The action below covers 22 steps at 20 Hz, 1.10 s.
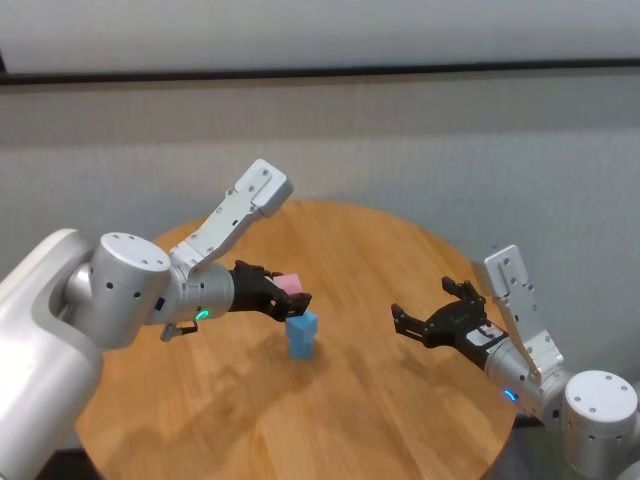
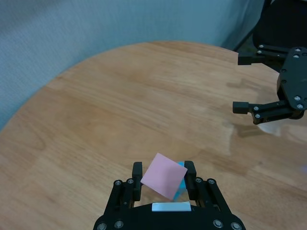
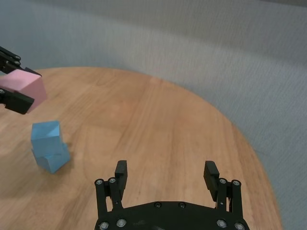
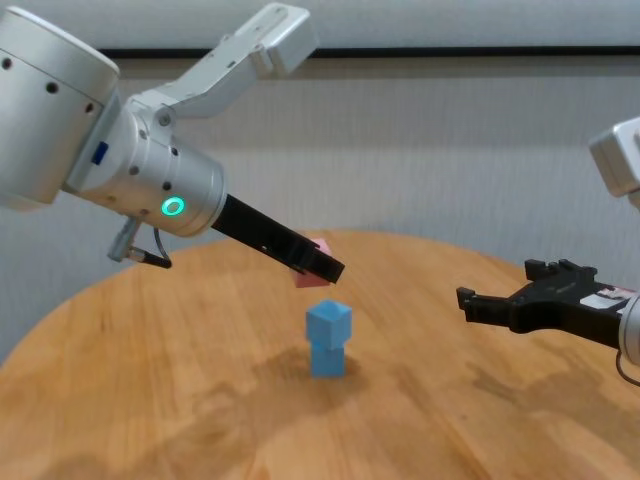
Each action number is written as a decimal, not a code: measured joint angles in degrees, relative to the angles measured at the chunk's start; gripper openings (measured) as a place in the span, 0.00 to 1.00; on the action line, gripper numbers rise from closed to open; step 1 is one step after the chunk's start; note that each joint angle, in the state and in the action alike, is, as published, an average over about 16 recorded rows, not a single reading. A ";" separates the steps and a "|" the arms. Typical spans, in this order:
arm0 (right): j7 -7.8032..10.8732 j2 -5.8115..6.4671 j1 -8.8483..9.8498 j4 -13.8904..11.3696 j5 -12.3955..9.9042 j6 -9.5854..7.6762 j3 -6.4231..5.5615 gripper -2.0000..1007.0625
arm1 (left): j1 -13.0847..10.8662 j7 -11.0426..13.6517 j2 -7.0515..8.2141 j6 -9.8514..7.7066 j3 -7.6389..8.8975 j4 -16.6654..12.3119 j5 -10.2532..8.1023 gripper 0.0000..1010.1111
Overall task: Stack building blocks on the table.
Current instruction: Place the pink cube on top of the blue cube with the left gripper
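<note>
Two light blue building blocks [image 1: 302, 335] stand stacked near the middle of the table [image 1: 380, 250], the upper one twisted a little on the lower [image 3: 53, 159]. My left gripper [image 1: 295, 298] is shut on the pink block [image 1: 291, 284]. It holds the block tilted in the air, just above and slightly to the left of the blue stack [image 4: 329, 340]. In the left wrist view the pink block [image 2: 163, 175] sits between the fingers with a sliver of blue below it. My right gripper [image 1: 425, 305] hovers open and empty over the table's right side.
The round wooden table's edge [image 3: 249, 148] curves close by the right gripper [image 3: 165, 167]. A grey wall [image 1: 420, 140] lies behind the table. Nothing else rests on the wood around the stack.
</note>
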<state>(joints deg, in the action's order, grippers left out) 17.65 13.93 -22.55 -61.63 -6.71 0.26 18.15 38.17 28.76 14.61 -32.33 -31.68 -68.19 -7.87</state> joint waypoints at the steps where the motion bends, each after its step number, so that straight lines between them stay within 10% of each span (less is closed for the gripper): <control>1: 0.00 0.00 0.00 0.00 0.00 0.00 0.00 1.00 | 0.03 -0.08 -0.22 -0.03 0.04 0.30 -0.06 0.54; 22: 0.00 0.00 0.00 0.00 0.00 0.00 0.00 1.00 | 0.96 -1.81 -3.25 0.15 1.75 5.03 -1.34 0.54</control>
<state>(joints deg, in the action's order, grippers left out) 17.65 13.93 -22.55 -61.63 -6.71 0.26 18.15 39.13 26.95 11.36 -32.18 -29.94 -63.16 -9.20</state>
